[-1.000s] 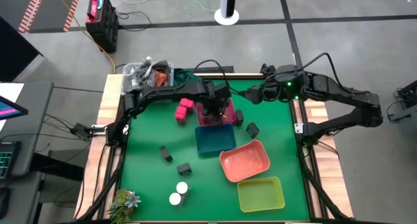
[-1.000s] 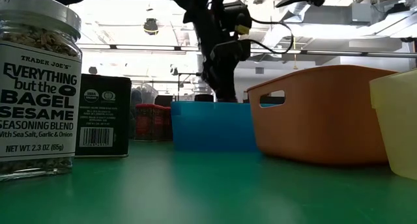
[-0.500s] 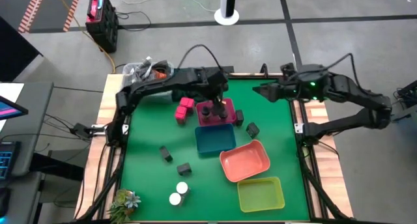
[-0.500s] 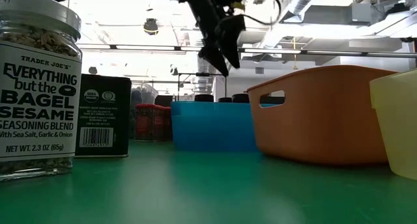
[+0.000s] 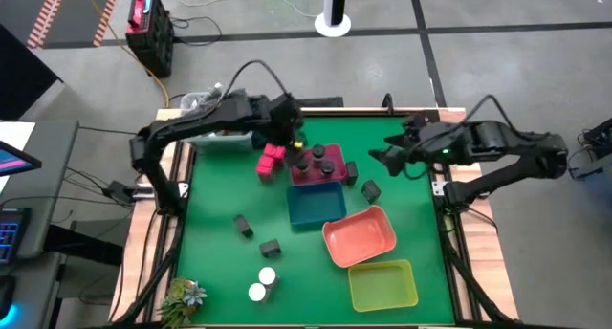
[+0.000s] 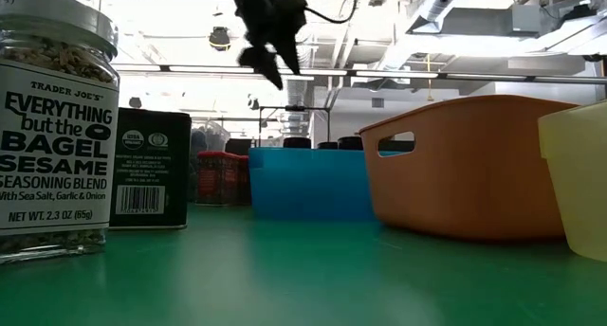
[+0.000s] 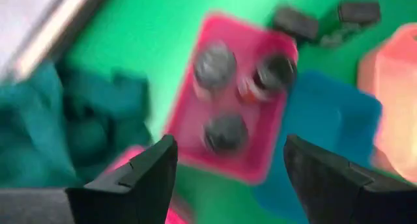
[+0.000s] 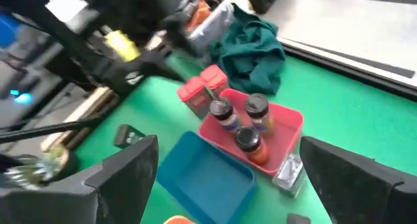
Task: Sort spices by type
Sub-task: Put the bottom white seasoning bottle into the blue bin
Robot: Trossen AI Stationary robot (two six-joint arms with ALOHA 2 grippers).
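Observation:
Three dark-capped jars (image 5: 316,160) stand in the pink tray (image 5: 330,179); the left wrist view shows the same jars (image 7: 225,129). Two pink blocks (image 5: 270,160) lie left of that tray. Dark grey boxes sit at its right (image 5: 351,171), (image 5: 370,188) and toward the near left (image 5: 243,226), (image 5: 270,247). Two white-capped jars (image 5: 262,283) stand near the front edge. My left gripper (image 5: 290,141) hangs open and raised above the far-left of the pink tray (image 7: 195,120), holding nothing. My right gripper (image 5: 380,157) is open in the air, right of the tray.
A blue tray (image 5: 316,207), a salmon tray (image 5: 359,235) and a yellow-green tray (image 5: 382,283) run in a line toward the near right. A green cloth (image 8: 251,45) and a clear bin (image 5: 206,107) sit at the far-left corner. A sprig of plant (image 5: 182,298) lies at the near-left corner.
My left gripper has risen out of the pink tray and drawn back toward the table's far-left, leaving three dark-capped jars standing in the tray. My right gripper has drifted a little toward the near edge.

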